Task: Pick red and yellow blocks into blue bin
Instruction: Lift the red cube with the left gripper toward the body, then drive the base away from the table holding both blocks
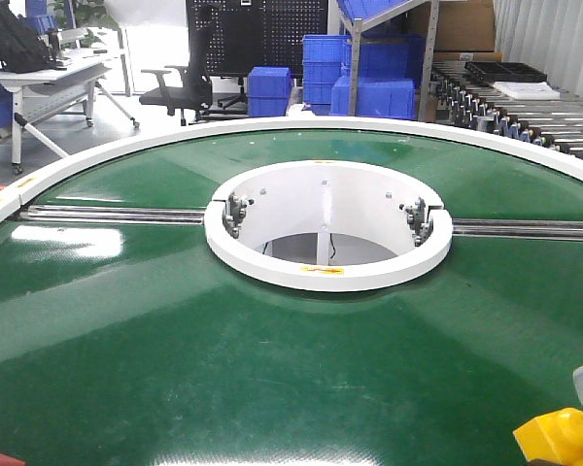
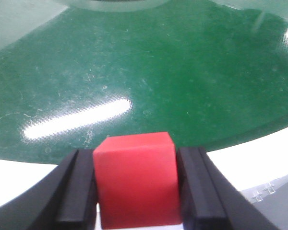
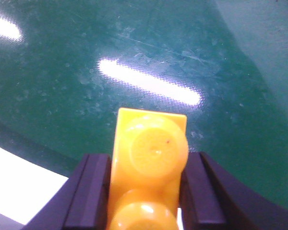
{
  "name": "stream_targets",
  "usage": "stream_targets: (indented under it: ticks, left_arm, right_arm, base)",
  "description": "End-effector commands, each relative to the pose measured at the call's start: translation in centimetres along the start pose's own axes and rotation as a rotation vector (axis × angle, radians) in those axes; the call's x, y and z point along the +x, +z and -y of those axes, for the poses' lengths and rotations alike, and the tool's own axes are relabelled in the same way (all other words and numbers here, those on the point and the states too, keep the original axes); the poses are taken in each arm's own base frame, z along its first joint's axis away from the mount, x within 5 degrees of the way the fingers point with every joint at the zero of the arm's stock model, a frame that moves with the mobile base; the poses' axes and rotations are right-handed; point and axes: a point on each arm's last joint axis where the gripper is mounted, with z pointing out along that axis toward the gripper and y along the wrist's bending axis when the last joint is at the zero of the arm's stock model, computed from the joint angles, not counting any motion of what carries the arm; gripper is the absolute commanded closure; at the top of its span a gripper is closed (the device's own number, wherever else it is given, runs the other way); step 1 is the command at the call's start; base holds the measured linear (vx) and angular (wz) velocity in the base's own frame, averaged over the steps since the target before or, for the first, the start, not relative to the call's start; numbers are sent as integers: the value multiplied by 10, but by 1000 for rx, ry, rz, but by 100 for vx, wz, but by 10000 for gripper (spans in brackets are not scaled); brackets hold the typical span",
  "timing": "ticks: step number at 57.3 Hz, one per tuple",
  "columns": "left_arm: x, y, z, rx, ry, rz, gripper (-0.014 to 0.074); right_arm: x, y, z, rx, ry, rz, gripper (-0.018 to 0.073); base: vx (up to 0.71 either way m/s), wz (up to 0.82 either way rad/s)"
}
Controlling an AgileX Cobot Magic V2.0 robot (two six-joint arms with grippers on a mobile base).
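Exterior front-facing view, yellow brick showing at the lower right corner over the green belt, left wrist view, your left gripper is clamping the red cube, right wrist view, your right gripper is pinching the yellow brick, studs facing you.

Nothing legible anywhere. A yellow sticker sat on the near edge of the white inner ring, but its print was too small to read. Yellow-orange stickers marked the white outer rim at its left edge and were just as unreadable.
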Motion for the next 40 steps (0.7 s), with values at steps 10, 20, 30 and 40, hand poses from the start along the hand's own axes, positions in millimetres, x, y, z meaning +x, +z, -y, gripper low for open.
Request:
stream_targets:
  ticks: [10, 20, 30, 40]
  left_arm:
    - [-12, -5, 1, 4, -7, 93, 362]
    - [-12, -5, 1, 4, -7, 93, 362]
    - [-13, -5, 1, 4, -7, 94, 362]
    - [-13, -5, 1, 4, -7, 94, 362]
  right_arm:
    - [-14, -9, 2, 14, -13, 108, 328]
    - [-14, -9, 2, 14, -13, 108, 328]
    - [-14, -9, 2, 14, -13, 107, 328]
    - [-14, -9, 2, 14, -13, 106, 328]
  base:
    - [-1, 4]
    - [-4, 15]
    - [-7, 31]
    - [-9, 53]
